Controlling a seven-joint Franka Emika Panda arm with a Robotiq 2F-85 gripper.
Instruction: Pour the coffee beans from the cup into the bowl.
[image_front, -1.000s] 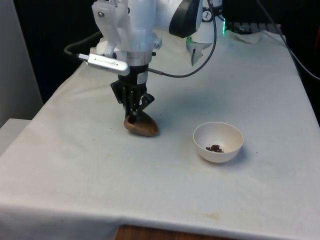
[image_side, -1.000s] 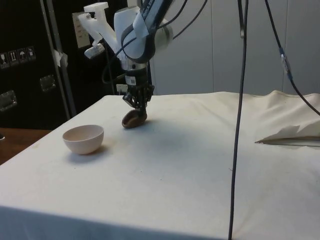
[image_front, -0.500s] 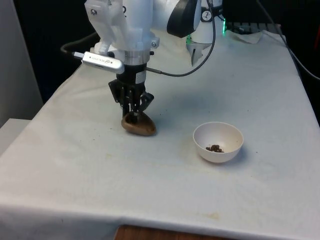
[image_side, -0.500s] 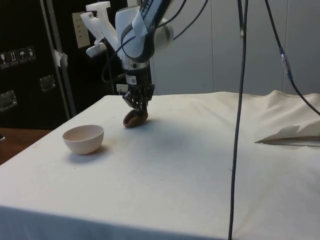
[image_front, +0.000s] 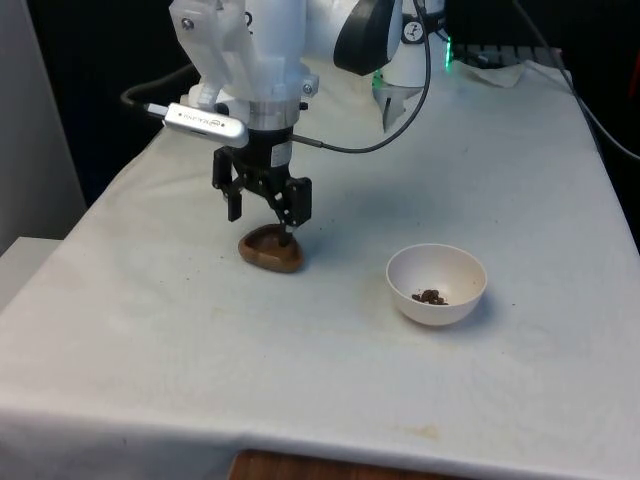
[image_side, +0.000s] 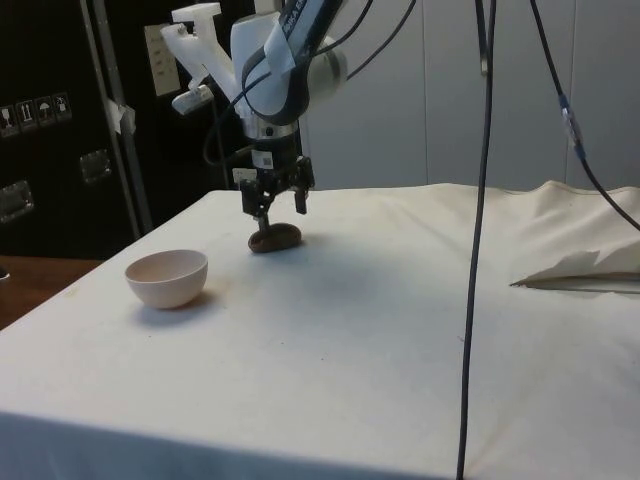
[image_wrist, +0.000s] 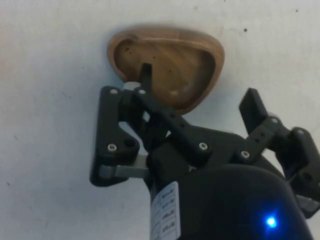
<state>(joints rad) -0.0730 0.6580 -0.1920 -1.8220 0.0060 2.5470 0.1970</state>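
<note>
Table: a white cloth covers it, with faint brownish marks near the front edge in the front view.
Bowl: a small round white bowl stands upright on the cloth, nearest the front camera and towards the front view's right; in the side view the bowl sits nearer the table edge than the cup.
Beans: a small cluster of dark brown coffee beans lies at the bottom of the bowl.
Cup: a shallow, rounded brown wooden cup rests on the cloth, well apart from the bowl, towards the front view's left and a little farther back; the wrist view shows its hollow facing up, smooth wood grain inside, with no beans to be made out in it.
Gripper: the black two-finger gripper hangs just above the cup, its fingers spread apart and gripping nothing; in the wrist view one finger points over the cup's hollow and the other lies outside the rim; the side view shows the gripper directly over the cup.
Arm: the white robot arm rises from the gripper towards the far end of the table.
</note>
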